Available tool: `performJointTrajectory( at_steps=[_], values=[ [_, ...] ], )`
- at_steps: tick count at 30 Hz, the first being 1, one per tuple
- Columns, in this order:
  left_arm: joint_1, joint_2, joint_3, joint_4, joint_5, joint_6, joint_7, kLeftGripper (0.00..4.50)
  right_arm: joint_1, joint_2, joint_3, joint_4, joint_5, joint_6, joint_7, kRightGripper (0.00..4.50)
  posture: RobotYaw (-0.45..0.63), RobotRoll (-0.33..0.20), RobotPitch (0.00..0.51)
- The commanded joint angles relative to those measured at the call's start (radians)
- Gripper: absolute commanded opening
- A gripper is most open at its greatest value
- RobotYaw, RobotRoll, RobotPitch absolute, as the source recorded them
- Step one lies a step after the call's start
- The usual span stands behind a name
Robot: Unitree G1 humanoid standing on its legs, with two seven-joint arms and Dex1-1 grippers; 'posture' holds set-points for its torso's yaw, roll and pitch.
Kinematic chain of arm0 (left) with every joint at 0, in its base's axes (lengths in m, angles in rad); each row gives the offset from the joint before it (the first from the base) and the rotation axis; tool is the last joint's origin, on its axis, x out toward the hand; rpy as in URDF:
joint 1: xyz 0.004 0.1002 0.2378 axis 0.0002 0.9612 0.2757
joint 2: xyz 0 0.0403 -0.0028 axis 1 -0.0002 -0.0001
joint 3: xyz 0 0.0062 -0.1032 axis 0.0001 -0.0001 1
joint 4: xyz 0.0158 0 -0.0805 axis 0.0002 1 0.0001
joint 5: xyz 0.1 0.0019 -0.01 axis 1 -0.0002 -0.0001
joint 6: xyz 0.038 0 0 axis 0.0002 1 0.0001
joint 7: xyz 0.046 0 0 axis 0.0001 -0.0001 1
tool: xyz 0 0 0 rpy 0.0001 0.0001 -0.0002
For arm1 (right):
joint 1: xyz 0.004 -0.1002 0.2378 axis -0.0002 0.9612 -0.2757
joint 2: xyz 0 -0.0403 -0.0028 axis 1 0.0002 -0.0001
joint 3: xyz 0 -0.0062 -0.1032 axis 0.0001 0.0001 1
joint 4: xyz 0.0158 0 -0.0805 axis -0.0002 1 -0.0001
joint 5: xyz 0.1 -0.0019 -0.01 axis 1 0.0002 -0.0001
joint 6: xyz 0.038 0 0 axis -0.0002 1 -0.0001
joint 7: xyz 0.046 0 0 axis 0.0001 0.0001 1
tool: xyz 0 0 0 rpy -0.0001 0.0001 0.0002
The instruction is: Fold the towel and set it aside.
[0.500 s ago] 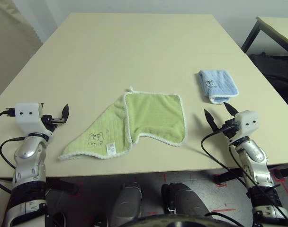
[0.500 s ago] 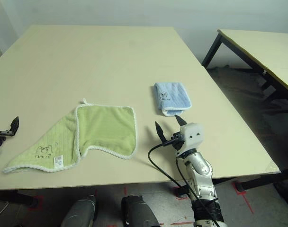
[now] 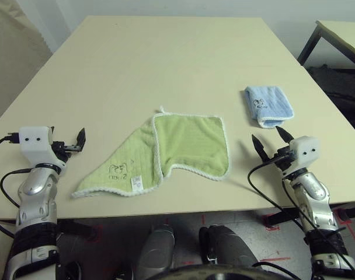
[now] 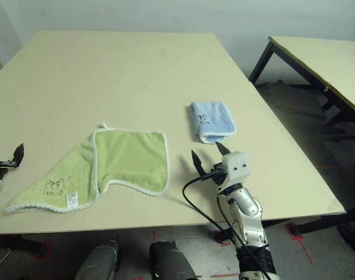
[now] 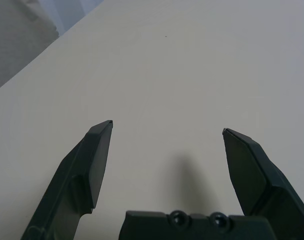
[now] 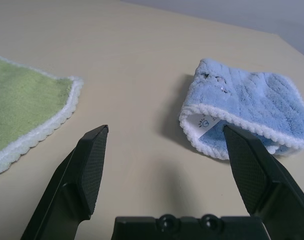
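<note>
- Between my two hands on the worktop (image 3: 136,70) lies the towel (image 3: 189,143), yellow-green with white edging, partly folded: a doubled, squarish part toward my right, a single-layer point trailing toward my left and the near edge.
- Long axis runs slantwise, from the near-left corner up to the far-right corner.
- Left hand (image 3: 78,142): fingers spread wide, nothing held, hovering off the towel's left side, well apart from the cloth. The wrist camera has it facing bare worktop.
- Right hand (image 3: 271,142): fingers spread wide too, empty, just off the towel's right edge. Through its wrist camera, the scalloped right corner sits near one finger.
- Right hand looks nearer the folded part; left hand is the nearer one to the trailing point and the white tag (image 3: 136,183).
- My call: the next fold turns on that loose left point, so the left hand would have to go back toward me to reach it.
- Small blue towel (image 3: 268,105), folded, sits beyond the right hand, well apart from the green one. Not the target.
- Writing: dark printed drawing with a few letters (image 3: 120,170) near the left point, too small to read. Tag print unreadable. Blue towel's label also unreadable.
</note>
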Motion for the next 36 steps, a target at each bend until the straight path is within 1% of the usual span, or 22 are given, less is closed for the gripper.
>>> performJointTrajectory(
  at_steps=[1,6,9,10,13,14,16,19,23,27,32,36],
  values=[
    [-0.001,0.019,0.008,0.011,-0.018,-0.029,-0.037,4.5,0.0,-0.003,-0.001,0.001,0.006,0.009,0.002,4.46,0.15,0.0,0.097],
    [0.019,0.005,0.001,-0.095,-0.154,-0.034,-0.225,4.5,-0.005,-0.004,-0.002,0.004,0.006,0.008,0.002,4.46,0.14,0.0,0.095],
    [0.06,0.022,-0.018,-0.228,-0.297,0.046,-0.411,4.5,-0.013,-0.006,0.005,0.003,0.005,0.011,0.01,4.46,0.14,0.0,0.096],
    [0.07,0.03,-0.021,-0.255,-0.324,0.065,-0.449,4.5,-0.015,-0.008,0.007,0.003,0.005,0.012,0.013,4.46,0.15,0.0,0.096],
    [0.109,0.103,-0.039,-0.325,-0.356,0.107,-0.591,4.5,-0.04,-0.015,0.033,-0.03,0.017,0.056,0.05,4.46,0.15,0.0,0.097],
    [0.123,0.134,-0.05,-0.339,-0.355,0.118,-0.638,4.5,-0.06,-0.014,0.042,-0.047,0.034,0.093,0.064,4.46,0.14,0.0,0.097],
    [0.141,0.173,-0.064,-0.353,-0.351,0.132,-0.692,4.5,-0.098,-0.015,0.056,-0.075,0.06,0.169,0.088,4.46,0.14,0.0,0.097],
    [0.146,0.194,-0.079,-0.369,-0.338,0.145,-0.719,4.5,-0.16,-0.021,0.079,-0.102,0.082,0.29,0.112,4.46,0.14,0.0,0.097],
    [0.138,0.184,-0.095,-0.4,-0.321,0.157,-0.696,4.5,-0.278,-0.03,0.148,-0.104,0.002,0.511,0.051,4.46,0.14,0.0,0.095],
    [0.148,0.172,-0.11,-0.433,-0.304,0.164,-0.674,4.5,-0.354,-0.04,0.216,-0.128,-0.005,0.681,0.097,4.46,0.14,0.0,0.096],
    [0.158,0.169,-0.114,-0.473,-0.295,0.183,-0.649,4.5,-0.439,-0.029,0.246,-0.074,-0.025,0.758,0.106,4.46,0.15,0.0,0.096],
    [0.154,0.173,-0.114,-0.514,-0.294,0.211,-0.621,4.5,-0.487,-0.017,0.258,0.002,-0.045,0.772,0.104,4.46,0.16,0.0,0.091]
  ],
)
